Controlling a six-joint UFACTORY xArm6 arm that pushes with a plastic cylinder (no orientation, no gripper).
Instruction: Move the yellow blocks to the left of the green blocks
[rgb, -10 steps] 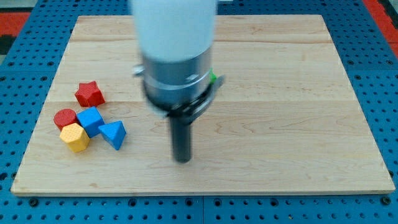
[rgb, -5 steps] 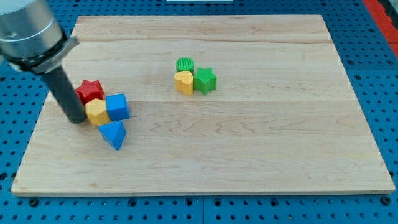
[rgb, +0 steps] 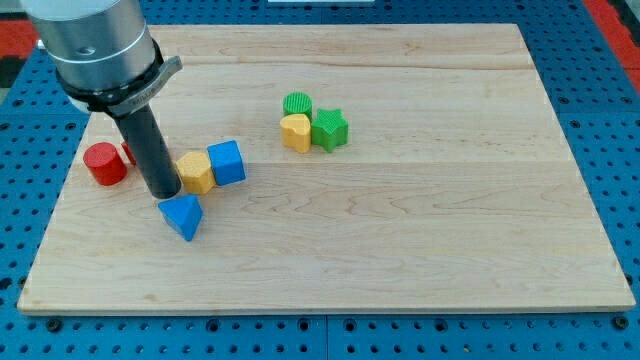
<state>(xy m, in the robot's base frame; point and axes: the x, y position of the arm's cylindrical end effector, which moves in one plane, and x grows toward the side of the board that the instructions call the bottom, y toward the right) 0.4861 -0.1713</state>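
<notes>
My tip (rgb: 163, 190) rests on the board right against the left side of a yellow hexagonal block (rgb: 196, 172). A blue cube (rgb: 227, 162) touches that yellow block on its right. A second yellow block (rgb: 295, 131) sits near the board's middle, touching a green star (rgb: 329, 130) on its right and a green cylinder (rgb: 297, 104) just above it. The yellow hexagonal block lies well to the left of the green blocks.
A blue triangular block (rgb: 182, 215) lies just below my tip. A red cylinder (rgb: 104, 164) sits to the left of the rod. A red star (rgb: 129, 152) is mostly hidden behind the rod. The wooden board (rgb: 450, 220) lies on a blue pegboard.
My tip has moved right, pushing the yellow hexagonal block and the blue cube right with it. The red cylinder now shows to the left of the rod; the red star is now behind it.
</notes>
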